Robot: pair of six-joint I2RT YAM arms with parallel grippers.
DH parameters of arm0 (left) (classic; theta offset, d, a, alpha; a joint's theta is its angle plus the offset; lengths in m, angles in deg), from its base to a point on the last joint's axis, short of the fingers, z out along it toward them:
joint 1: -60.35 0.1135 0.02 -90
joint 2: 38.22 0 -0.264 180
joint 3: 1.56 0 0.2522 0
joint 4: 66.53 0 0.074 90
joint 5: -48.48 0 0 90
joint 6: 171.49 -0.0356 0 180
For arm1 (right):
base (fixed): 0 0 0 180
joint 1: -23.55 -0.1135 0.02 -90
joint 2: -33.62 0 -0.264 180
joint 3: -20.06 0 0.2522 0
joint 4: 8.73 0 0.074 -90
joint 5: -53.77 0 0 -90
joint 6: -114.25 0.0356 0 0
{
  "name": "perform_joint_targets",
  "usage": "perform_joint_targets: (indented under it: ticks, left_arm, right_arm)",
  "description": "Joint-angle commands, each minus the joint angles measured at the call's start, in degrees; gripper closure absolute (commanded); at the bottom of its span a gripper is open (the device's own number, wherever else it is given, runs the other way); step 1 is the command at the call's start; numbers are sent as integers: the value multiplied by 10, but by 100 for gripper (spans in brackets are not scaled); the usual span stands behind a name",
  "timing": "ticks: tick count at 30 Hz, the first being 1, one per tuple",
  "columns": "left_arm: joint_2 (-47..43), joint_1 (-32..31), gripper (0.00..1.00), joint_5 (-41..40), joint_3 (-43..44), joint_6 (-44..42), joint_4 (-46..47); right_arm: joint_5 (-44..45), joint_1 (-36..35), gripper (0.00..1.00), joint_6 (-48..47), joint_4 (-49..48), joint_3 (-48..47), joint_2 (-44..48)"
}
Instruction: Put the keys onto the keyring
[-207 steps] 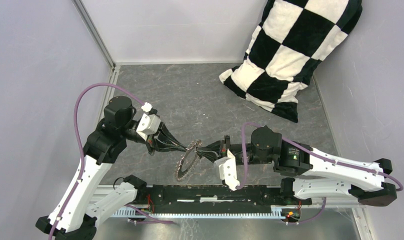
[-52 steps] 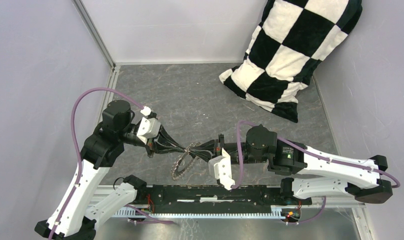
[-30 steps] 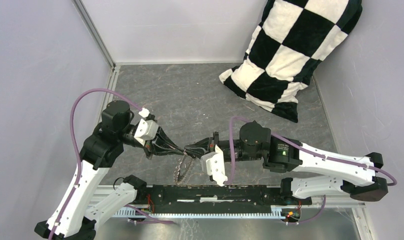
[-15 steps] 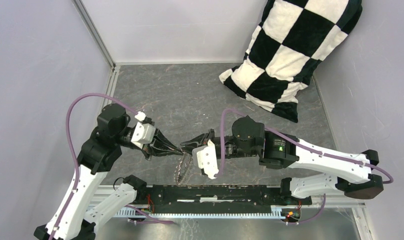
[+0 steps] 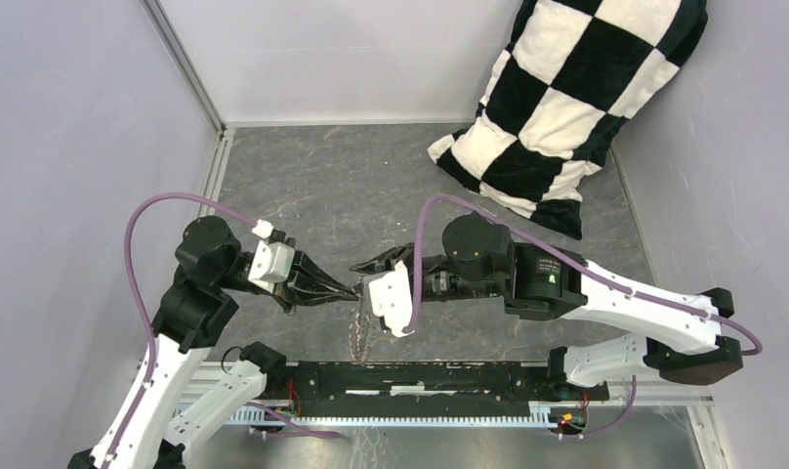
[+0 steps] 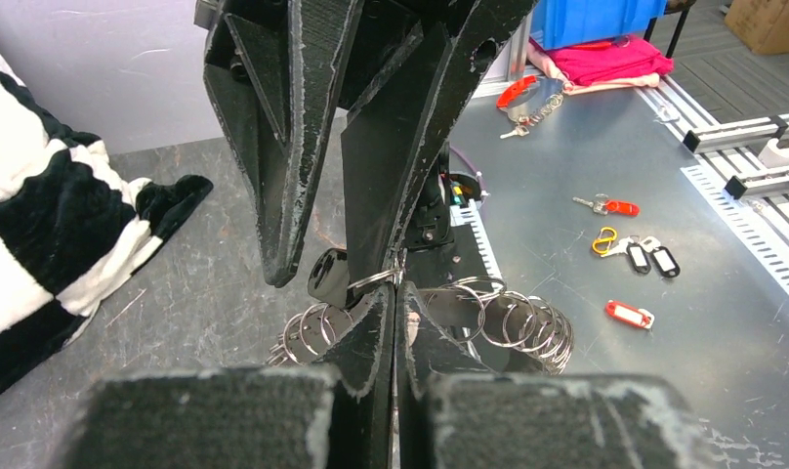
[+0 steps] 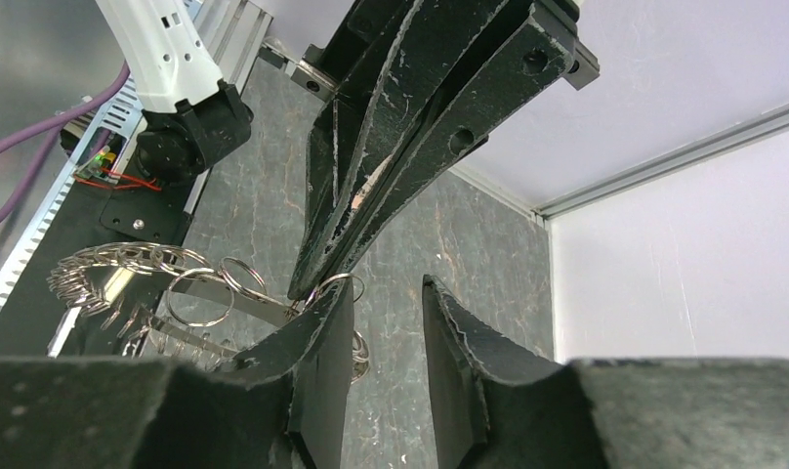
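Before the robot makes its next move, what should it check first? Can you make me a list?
1. Left tool shut on the large round metal keyring hung with small rings: ok.
2. Right tool open, nothing between its fingers: ok.
3. Tool tips not bumping each other: cannot tell, they sit very close.
4. Keyring lifted clear of the grey marbled table: cannot tell.
5. Black-and-white checked pillow out of the way: ok, far corner.
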Motion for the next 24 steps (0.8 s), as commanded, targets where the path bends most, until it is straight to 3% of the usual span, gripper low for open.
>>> perform_joint_targets:
  ticks: [1,13,24]
  left_arm:
    - [-7,-2,98,15,2,39,53]
    - [-10,-2,98,63,-7,43,51]
    - [-7,-2,98,74,0,8,26]
  right_arm:
    - [11,-3,61,5,35,-52,-20]
    - [-11,-3,54,-2,89,-120,-62]
    - [-83,-2,56,-9,137,-152,-70]
